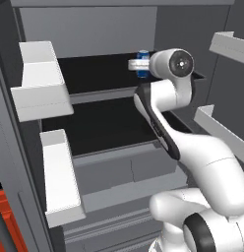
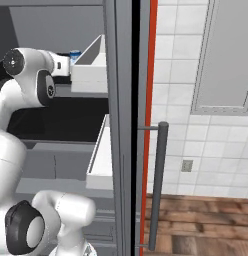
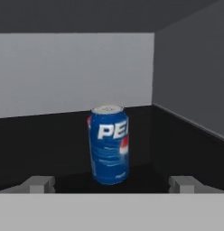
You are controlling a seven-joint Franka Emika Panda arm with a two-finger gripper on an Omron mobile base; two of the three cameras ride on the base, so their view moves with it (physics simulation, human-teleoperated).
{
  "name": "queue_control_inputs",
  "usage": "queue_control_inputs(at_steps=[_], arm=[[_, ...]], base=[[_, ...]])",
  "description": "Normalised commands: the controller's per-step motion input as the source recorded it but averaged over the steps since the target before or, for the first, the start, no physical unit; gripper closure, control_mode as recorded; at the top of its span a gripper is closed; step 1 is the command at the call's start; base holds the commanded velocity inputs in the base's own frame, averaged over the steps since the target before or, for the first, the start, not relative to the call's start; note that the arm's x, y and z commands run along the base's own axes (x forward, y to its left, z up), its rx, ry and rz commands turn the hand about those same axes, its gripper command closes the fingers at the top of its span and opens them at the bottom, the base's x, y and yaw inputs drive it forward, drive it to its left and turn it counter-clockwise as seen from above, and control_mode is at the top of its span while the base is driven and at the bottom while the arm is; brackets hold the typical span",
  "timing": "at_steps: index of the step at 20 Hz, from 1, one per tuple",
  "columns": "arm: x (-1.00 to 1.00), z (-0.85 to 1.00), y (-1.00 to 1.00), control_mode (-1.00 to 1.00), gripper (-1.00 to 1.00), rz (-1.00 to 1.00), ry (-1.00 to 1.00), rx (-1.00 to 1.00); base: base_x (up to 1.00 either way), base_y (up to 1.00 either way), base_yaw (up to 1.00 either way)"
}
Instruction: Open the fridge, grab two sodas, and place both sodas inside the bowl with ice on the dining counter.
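Observation:
The fridge [image 1: 89, 32] stands open, and my arm reaches into its upper black shelf [image 1: 99, 74]. A blue soda [image 3: 109, 144] with white markings stands upright on that shelf near the right inner wall. The blue soda [image 1: 142, 63] sits just past my gripper [image 1: 137, 64], and from the right the soda [image 2: 74, 56] peeks out behind a door bin. My gripper [image 3: 112, 185] is open, with one fingertip low on each side of the can and neither touching it. The bowl with ice and the dining counter are out of view.
White door bins hang on the left door [image 1: 40, 81] and the right door [image 1: 220, 125]. A lower black shelf [image 1: 104, 130] lies beneath. The right door's edge [image 2: 121, 125] and its bar handle [image 2: 158, 185] stand beside a tiled wall.

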Motion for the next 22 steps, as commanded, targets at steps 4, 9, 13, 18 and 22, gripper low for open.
queue_control_inputs(at_steps=[4,9,13,18,22], arm=[[0.31,0.0,-0.03,-1.0,-1.0,0.0,0.08,0.01],[0.3,0.0,0.0,-1.0,-1.0,0.0,0.07,0.0],[0.24,0.0,0.0,-1.0,-1.0,0.0,0.04,0.0],[0.26,0.0,0.0,-1.0,-1.0,0.0,0.03,0.0],[0.26,0.0,0.0,-1.0,-1.0,0.0,0.03,0.0]], base=[[0.0,0.0,0.0],[0.0,0.0,0.0],[0.0,0.0,0.0],[0.0,0.0,0.0],[0.0,0.0,0.0]])
